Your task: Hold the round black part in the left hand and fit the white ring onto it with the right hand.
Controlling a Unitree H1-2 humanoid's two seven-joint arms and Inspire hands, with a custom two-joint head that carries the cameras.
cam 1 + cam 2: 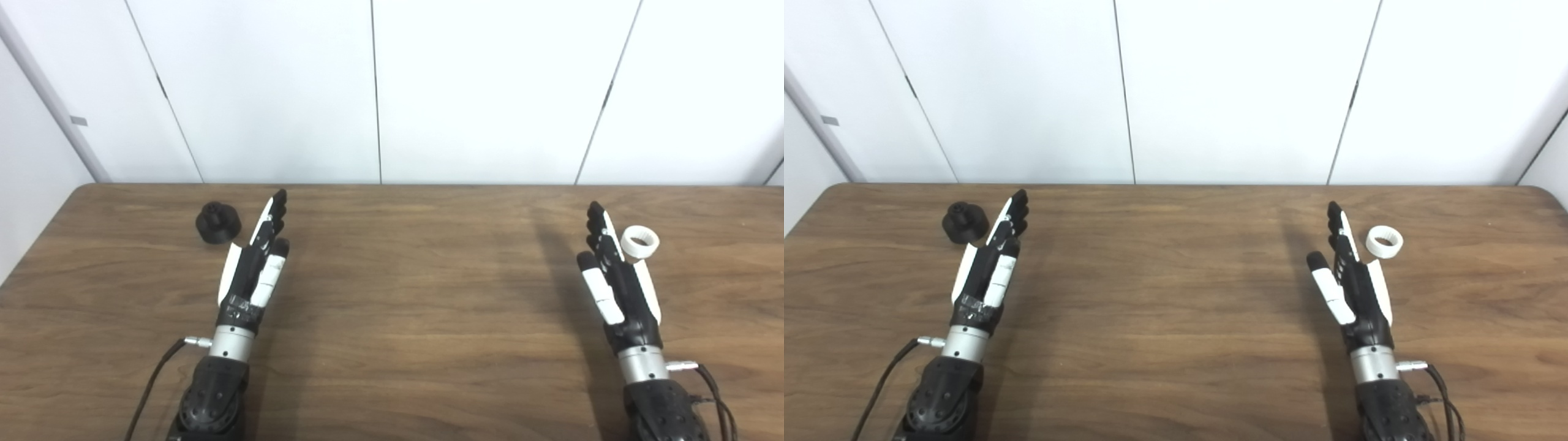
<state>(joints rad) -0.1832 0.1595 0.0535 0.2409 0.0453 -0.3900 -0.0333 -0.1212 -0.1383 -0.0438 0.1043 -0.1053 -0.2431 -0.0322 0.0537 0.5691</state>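
Note:
The round black part (216, 223) stands on the wooden table (404, 294) at the far left, a small knob on its top. Just right of it my left hand (254, 263) hovers edge-on, fingers stretched straight toward the wall, open and holding nothing. The white ring (639, 242) lies on the table at the far right, its hole facing up. My right hand (615, 275) is just left of the ring, also open with straight fingers. Neither hand touches its object.
White wall panels (380, 92) rise behind the table's far edge. Black cables (153, 380) trail from the left wrist and from the right wrist (713, 398) at the bottom. The table's left edge (37, 239) runs well to the left of the black part.

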